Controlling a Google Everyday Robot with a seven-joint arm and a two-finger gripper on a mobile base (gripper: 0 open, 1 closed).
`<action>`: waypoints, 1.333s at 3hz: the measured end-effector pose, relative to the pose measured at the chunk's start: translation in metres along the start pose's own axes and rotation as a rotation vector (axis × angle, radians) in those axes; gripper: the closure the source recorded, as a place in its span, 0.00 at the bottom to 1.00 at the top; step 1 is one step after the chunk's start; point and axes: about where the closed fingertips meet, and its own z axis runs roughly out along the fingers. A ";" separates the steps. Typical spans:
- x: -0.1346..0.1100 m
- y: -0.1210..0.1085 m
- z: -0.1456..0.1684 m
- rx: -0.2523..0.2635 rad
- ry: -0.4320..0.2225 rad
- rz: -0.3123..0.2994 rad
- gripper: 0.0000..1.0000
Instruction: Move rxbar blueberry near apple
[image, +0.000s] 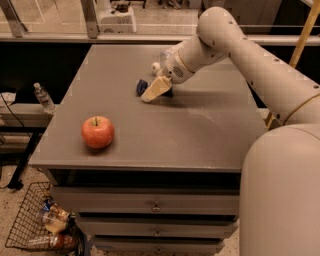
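Note:
The apple (98, 132) is red-orange with a short dark stem and stands near the front left of the grey table (200, 135). The rxbar blueberry (141, 88) is a dark blue wrapper at the table's middle back, mostly hidden behind my gripper. My gripper (153, 90) is low over the table, right at the bar, with its cream tip pointing down and left. The bar lies well behind and to the right of the apple.
A clear plastic bottle (164, 54) shows partly behind my arm at the table's back. Another bottle (43, 97) stands on a low shelf to the left. A wire basket (35, 220) with items sits on the floor at the front left. Drawers are under the tabletop.

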 end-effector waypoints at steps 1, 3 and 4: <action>-0.003 0.000 -0.003 0.000 0.000 0.000 0.65; -0.029 0.020 -0.045 0.064 -0.057 -0.092 1.00; -0.050 0.034 -0.077 0.112 -0.096 -0.161 1.00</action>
